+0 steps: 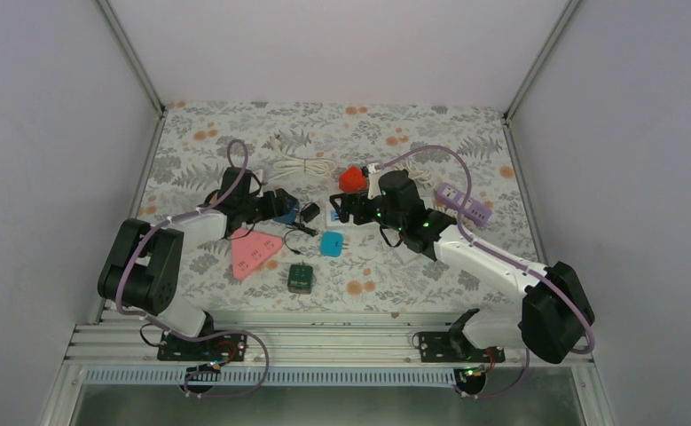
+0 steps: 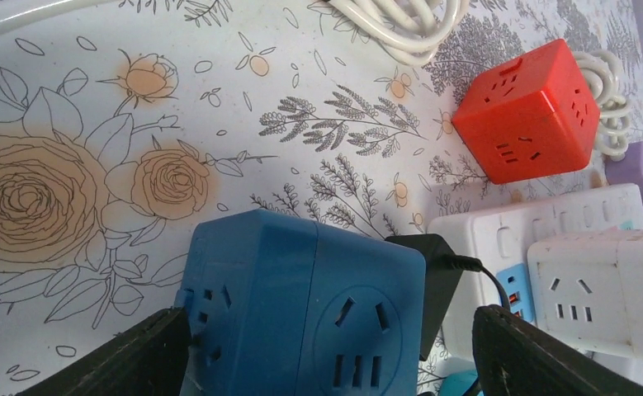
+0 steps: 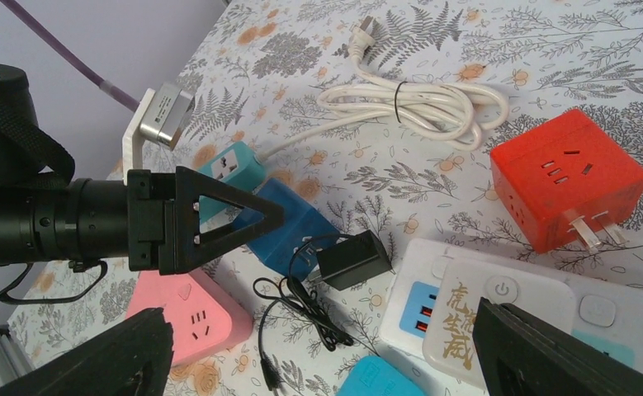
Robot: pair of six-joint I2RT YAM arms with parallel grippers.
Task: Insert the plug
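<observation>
The black plug (image 3: 351,258) lies on the table with its thin cord looped beside it, touching the back of a blue socket cube (image 2: 301,305). In the left wrist view the plug (image 2: 437,280) shows behind the cube's right edge. My left gripper (image 2: 330,330) is open and straddles the cube: its left finger meets the cube's side, and the right finger stands well apart. My right gripper (image 3: 322,326) is open, hovering above the white power strip, with nothing between its fingers. From above, the left gripper (image 1: 279,206) and the right gripper (image 1: 346,209) face each other across the plug (image 1: 310,213).
A red socket cube (image 1: 352,178) and a coiled white cable (image 1: 304,165) lie further back. A white power strip (image 3: 433,280) sits by my right gripper. A pink triangular socket (image 1: 255,253), a cyan block (image 1: 331,243), a dark green box (image 1: 301,278) and a purple strip (image 1: 464,204) surround them.
</observation>
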